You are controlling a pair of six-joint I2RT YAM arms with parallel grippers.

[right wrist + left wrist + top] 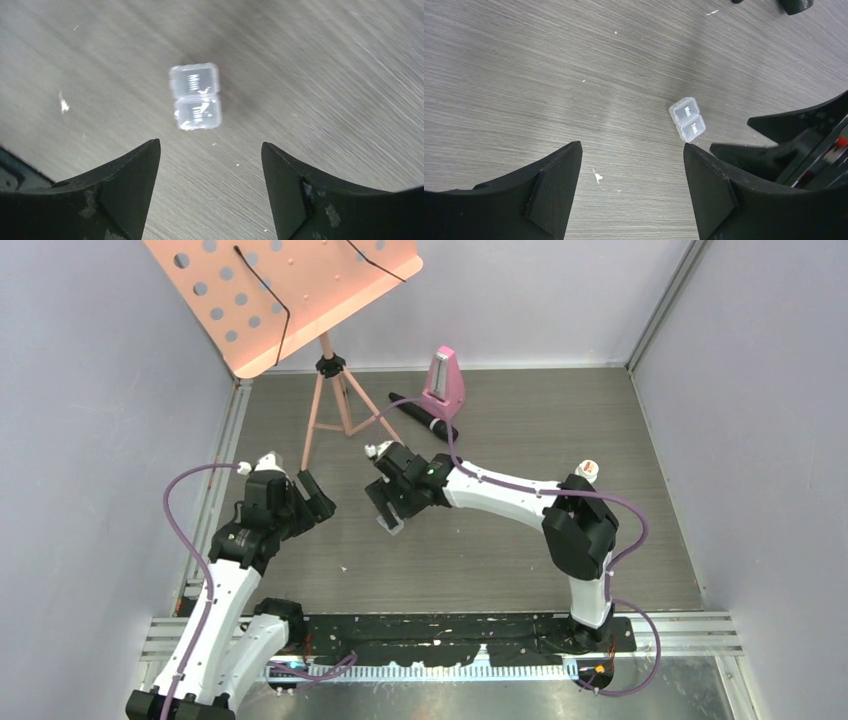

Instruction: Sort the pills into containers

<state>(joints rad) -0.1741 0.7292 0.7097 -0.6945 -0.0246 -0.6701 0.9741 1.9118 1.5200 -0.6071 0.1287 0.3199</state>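
The containers (195, 96) are one small clear pill box with two square compartments, lids facing up, lying flat on the grey wood-grain table. In the right wrist view it sits just ahead of my right gripper (210, 143), which is open and empty. In the left wrist view the containers (687, 119) lie ahead and to the right of my left gripper (632, 146), which is also open and holds nothing. Black fingers (784, 135) of the right gripper reach in from the right there. From above, the left gripper (318, 498) and right gripper (388, 508) face each other mid-table. No pills show in any view.
A pink music stand (290, 290) on a tripod (335, 400) stands at the back left. A pink metronome (444, 385) and a black microphone (425, 418) lie at the back centre. A small white-capped bottle (587, 470) stands behind the right arm's elbow. Walls enclose the table.
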